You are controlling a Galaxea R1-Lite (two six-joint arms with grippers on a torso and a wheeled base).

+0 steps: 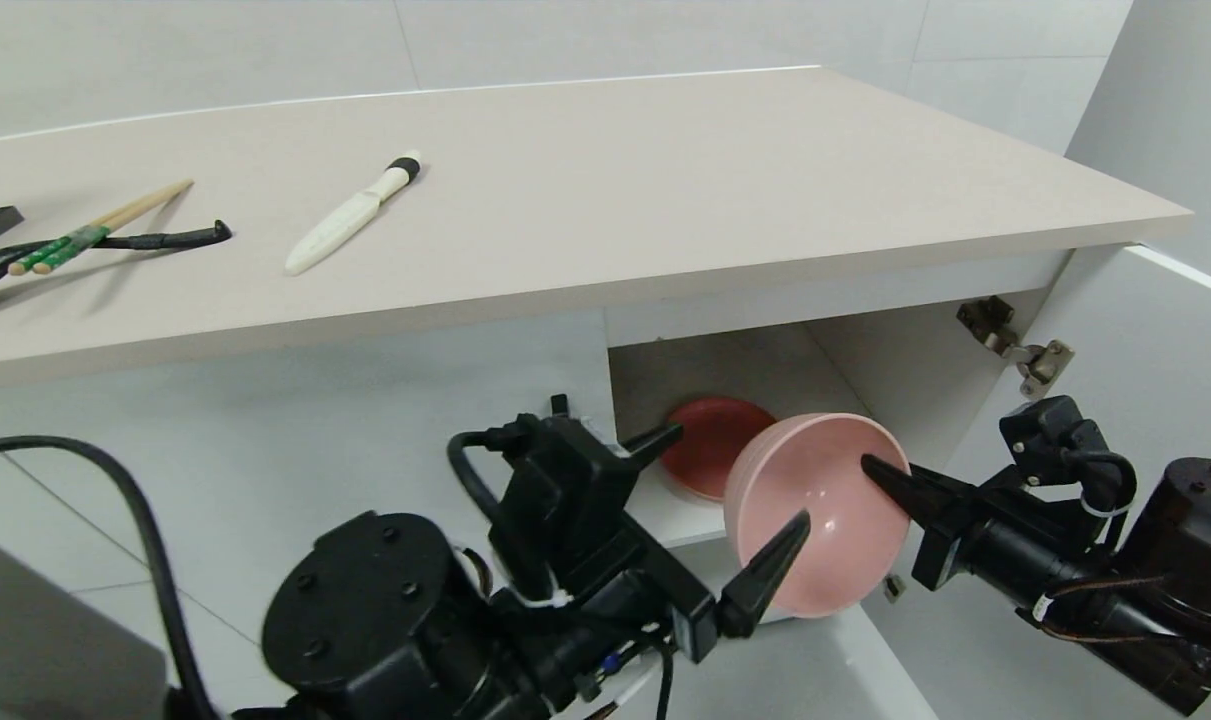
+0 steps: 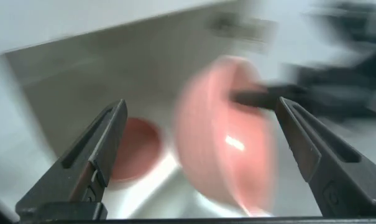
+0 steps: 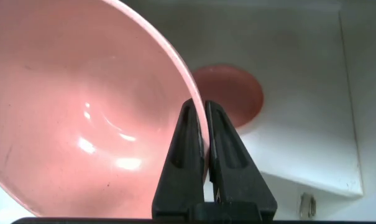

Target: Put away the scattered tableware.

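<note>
Head view is showing the pink bowl (image 1: 815, 510) at lower centre-right of the frame. It is tipping on edge with its hollow facing the camera, in front of the open cabinet (image 1: 865, 370), where a red plate (image 1: 710, 450) is lying on the shelf.

The likely trouble is the hold. The right gripper (image 3: 205, 134) is pinching only the thin rim, so the heavy bowl could be pivoting or slipping between the fingers on its way in. It could then be knocking the red plate or dropping off the shelf lip. The left gripper (image 1: 737, 476) is hanging just beside the bowl, and a small swing could be bumping one finger against it.

The right jaws are closing almost together, one finger inside the rim and one outside. The left jaws are standing spread wide, holding nothing. Whether its lower fingertip is touching the bowl, I cannot tell. At upper left of the frame, a white knife (image 1: 350, 215) and chopsticks (image 1: 105, 225) are lying on the countertop (image 1: 665, 180), not yet put away.
</note>
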